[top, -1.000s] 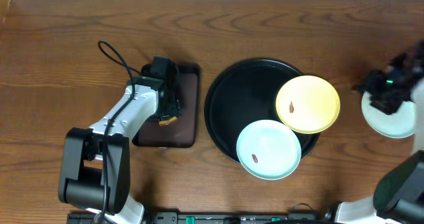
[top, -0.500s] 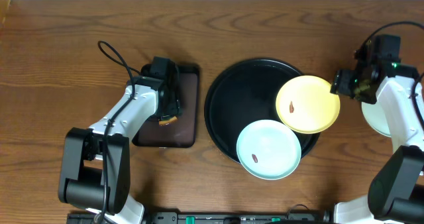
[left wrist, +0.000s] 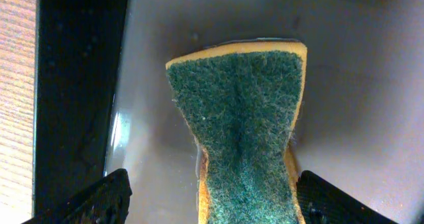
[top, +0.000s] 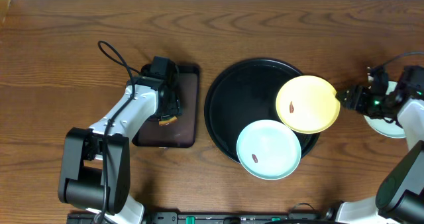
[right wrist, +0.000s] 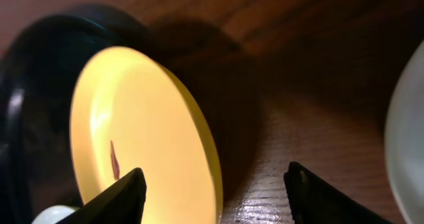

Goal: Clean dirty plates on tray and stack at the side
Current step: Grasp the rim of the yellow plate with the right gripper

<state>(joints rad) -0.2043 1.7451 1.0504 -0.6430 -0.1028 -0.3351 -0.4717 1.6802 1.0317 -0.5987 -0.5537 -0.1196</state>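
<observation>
The black tray (top: pixel 232 98) holds a pale yellow plate (top: pixel 311 108) at its right and a mint-green plate (top: pixel 268 144) at its front, both overhanging the rim and each with a brown smear. A third pale plate (top: pixel 391 126) lies on the table at the far right, partly under my right arm. My right gripper (top: pixel 345 98) is open, and its jaws straddle the yellow plate's right rim (right wrist: pixel 213 164). My left gripper (top: pixel 165 112) is open around a green and yellow sponge (left wrist: pixel 242 118).
The sponge lies in a smaller dark brown rectangular tray (top: pixel 189 85), left of the black tray. Its rim (left wrist: pixel 79 85) shows in the left wrist view. Bare wooden table (top: pixel 66 45) surrounds both trays.
My right arm has swung from above the side plate to the yellow plate's right edge, gripper pointing left. My left arm and the plates have not moved.
</observation>
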